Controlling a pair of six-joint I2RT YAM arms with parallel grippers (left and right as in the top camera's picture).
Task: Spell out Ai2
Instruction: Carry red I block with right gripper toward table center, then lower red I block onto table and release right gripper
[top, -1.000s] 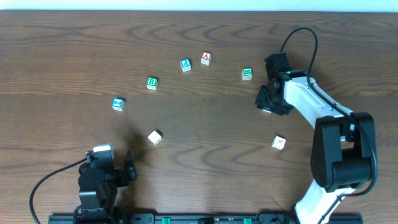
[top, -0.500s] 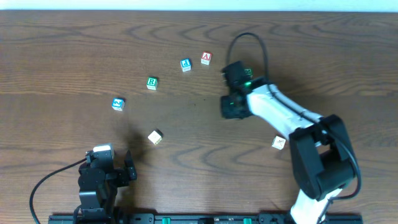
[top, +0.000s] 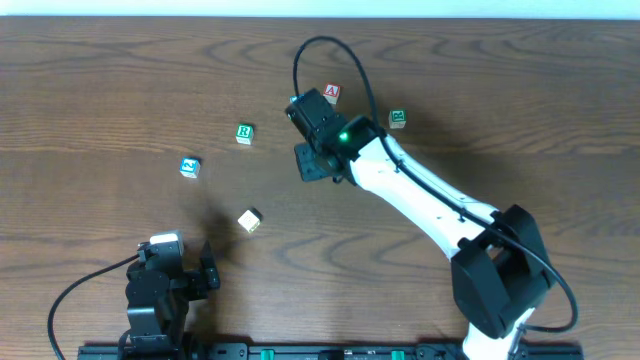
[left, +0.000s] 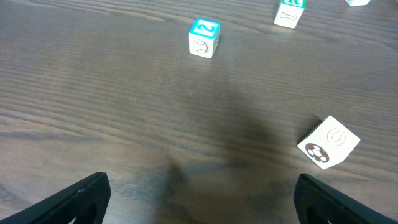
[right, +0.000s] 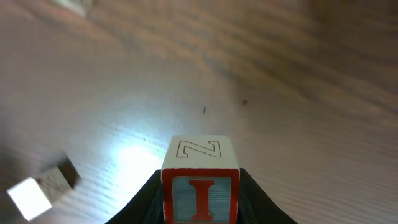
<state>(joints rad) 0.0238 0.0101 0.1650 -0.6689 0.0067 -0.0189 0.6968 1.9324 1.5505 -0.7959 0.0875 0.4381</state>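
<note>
Swinging left since a second ago: we see the right arm (top: 420, 200) go from the right side of the table (top: 100, 80) across to the far centre; half a second ago it was partway there.
Hidden since then: the blue-lettered cube that lay just left of the A cube (top: 331, 93) is now under the arm's wrist, and the arm also covers a pale block at near right.
Unmoved: the other loose cubes and the left gripper (left: 199, 202) lie where they were.
Grip, right: the right gripper (right: 200, 202) has its dark fingers (right: 144, 200) pinching the I cube (right: 200, 177) from both sides.
Looks: the I cube is pale wood, with a red "I" in a red frame on the face toward the wrist camera and an outlined "Z"-like letter on top. It sits upright and square between the fingers.
Place: the I cube is at far centre, a little nearer and left of the A cube; it is held clear of the wood.
Second letter block: the A cube lies just right of the arm's wrist, red letter up.
Third: the 2 cube (top: 190, 167) lies left of centre, blue "2" on top, well apart from the other two.
Bystanders: the R cube (top: 244, 132) lies between the 2 cube and the arm. The green-lettered cube (top: 397, 119) lies right of the A cube. The pale cube (top: 249, 220) lies near centre-left, turned at an angle.
Grip, left: the left gripper waits at the near left edge, fingers spread wide over bare wood.
</note>
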